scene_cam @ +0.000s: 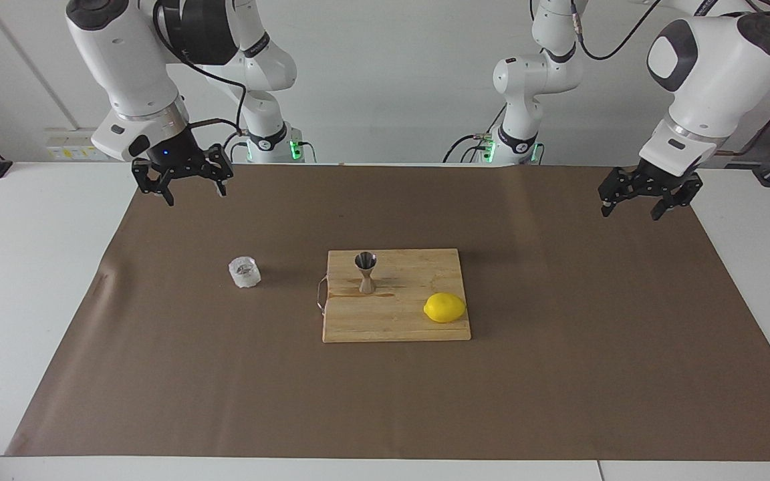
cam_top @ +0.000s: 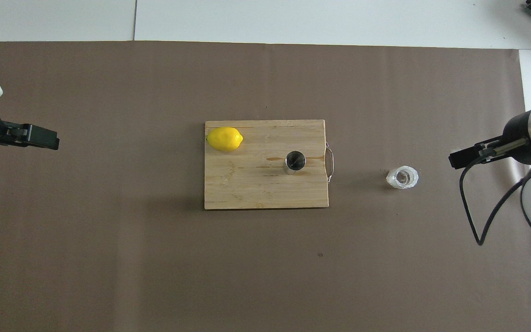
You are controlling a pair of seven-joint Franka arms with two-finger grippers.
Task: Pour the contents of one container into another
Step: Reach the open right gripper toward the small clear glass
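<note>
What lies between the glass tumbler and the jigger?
Only bare brown paper, the cutting board's wire handle and a strip of its wood separate the glass tumbler from the jigger, clearest overhead.

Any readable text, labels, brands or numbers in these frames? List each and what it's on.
None readable.
Glass tumbler, steel jigger, lemon and cutting board: no markings visible.
Yellow-and-white wall plate near the right arm: print too small to read.
</note>
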